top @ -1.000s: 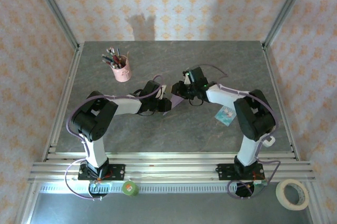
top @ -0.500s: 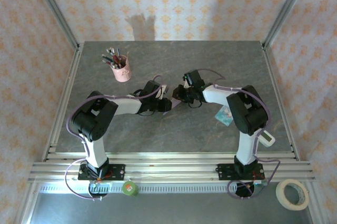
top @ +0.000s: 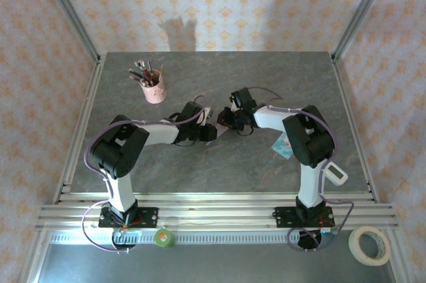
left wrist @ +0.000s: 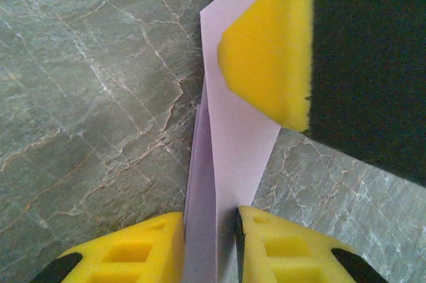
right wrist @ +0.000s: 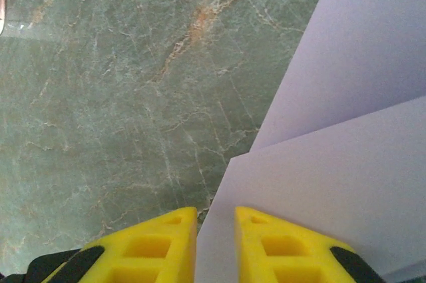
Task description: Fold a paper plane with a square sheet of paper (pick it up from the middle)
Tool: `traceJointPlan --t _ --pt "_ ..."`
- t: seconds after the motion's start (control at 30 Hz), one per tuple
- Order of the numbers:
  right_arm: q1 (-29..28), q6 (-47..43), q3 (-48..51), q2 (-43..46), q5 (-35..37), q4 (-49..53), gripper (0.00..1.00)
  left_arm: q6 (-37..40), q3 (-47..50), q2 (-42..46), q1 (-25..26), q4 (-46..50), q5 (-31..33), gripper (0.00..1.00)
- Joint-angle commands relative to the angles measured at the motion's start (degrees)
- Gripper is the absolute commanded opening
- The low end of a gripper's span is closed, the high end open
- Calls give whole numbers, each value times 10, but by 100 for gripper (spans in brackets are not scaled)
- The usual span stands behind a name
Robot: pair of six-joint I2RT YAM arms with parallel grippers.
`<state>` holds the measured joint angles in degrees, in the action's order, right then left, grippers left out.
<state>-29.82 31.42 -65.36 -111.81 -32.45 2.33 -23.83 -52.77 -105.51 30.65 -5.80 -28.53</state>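
1. From the top view, the left gripper (top: pixel 209 131) and the right gripper (top: pixel 223 120) are seen close together near the middle of the grey table (top: pixel 200 170). Their tips are turned toward each other.
2. From up there, just a small pale bit of the lilac paper (top: pixel 213 126) can be made out between the two tips. Whether it is held cannot be told from above.
3. In the left wrist view, the folded paper is seen much better. It runs up between the two yellow fingers (left wrist: pixel 133 250) of the left gripper. The fingers are still part open around it, so the paper is not yet pinched.
4. In that same view, a yellow pad (left wrist: pixel 269 56) of the right gripper is seen at the upper right, lying against the paper.
5. In the right wrist view, the right gripper's fingers (right wrist: pixel 279 246) are seen part open, with the paper's edge in the gap, not yet pinched. Two layers of paper are seen here, one over the other, spreading out to the right.
6. Whether the paper is lifted off the table cannot be told.
7. From the top view, other things are seen too. A pink pen cup (top: pixel 154 90) stands at the far left, and a teal-and-white packet (top: pixel 285 145) lies beside the right arm. A roll of tape (top: pixel 368 244) lies off the table at the near right.
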Motion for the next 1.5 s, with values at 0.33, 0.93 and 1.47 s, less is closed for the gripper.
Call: traceJointPlan --t 0.33,0.93,1.47 --pt "0 -24 -13 -26 11 27 21 14 18 -26 7 26 -25 27" --pt "1 -32 -7 -33 20 37 8 -13 3 83 -1 1 -34 26" --pt "5 -29 1 -38 18 33 0 -38 -28 -6 8 -38 -69 7"
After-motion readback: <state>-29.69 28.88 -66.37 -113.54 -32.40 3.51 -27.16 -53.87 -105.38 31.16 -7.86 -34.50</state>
